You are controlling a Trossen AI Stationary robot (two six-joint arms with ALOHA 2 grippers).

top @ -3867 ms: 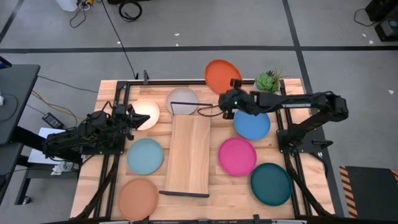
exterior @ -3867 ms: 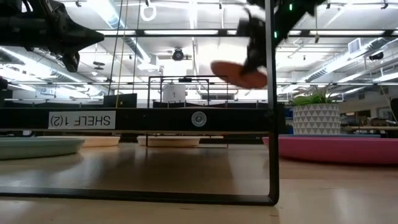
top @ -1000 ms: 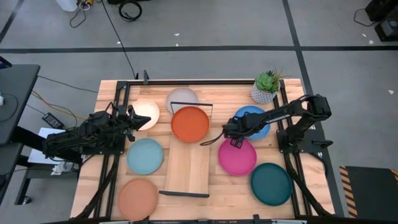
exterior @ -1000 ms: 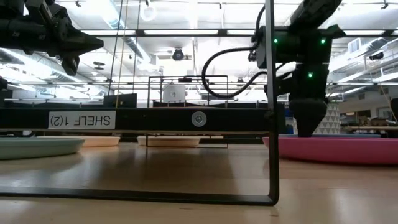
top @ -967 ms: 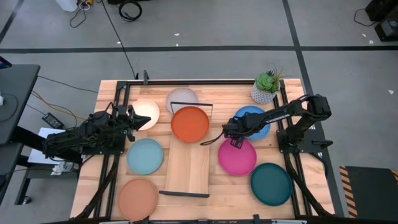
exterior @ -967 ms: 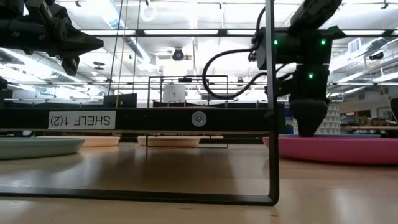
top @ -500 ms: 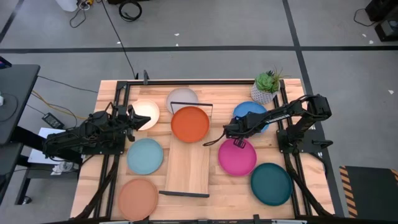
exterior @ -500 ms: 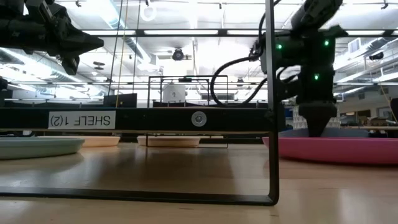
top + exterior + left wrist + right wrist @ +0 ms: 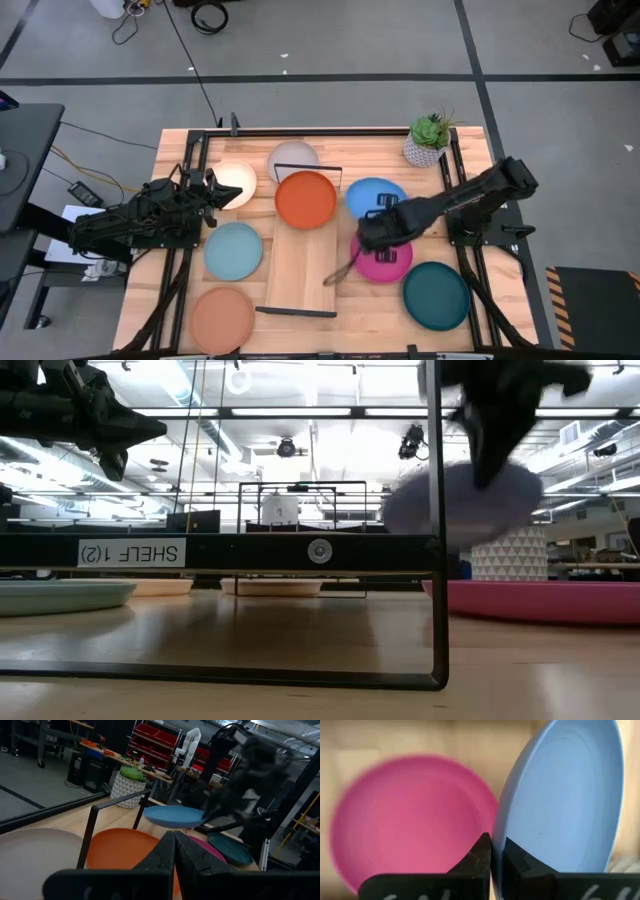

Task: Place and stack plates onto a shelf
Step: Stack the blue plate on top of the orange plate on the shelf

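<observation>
My right fingers [image 9: 491, 851] are pinched on the rim of the blue plate [image 9: 374, 196], which hangs clear of the desk [image 9: 180, 155] right of centre in the overhead frame, above the magenta plate [image 9: 392, 262] and just right of the shelf [image 9: 300, 262]. From my right wrist the blue plate [image 9: 565, 800] fills the right half of the frame, edge-on in my grip, with the magenta plate [image 9: 410, 815] lying flat beyond it.

The orange plate [image 9: 306, 199] already sits on the shelf's far end, upper centre of the overhead frame. My left fingers [image 9: 214, 186] are pressed together and empty, hovering by the cream plate [image 9: 238, 179] at the upper left.

Risks, as I judge them: I hold the plate only at one edge, so it could swing or slip free. The shelf's thin black end frame [image 9: 107, 818] stands close to the orange plate, so the blue plate might clip it on the way across. Set down off-centre, it could slide off the orange plate.
</observation>
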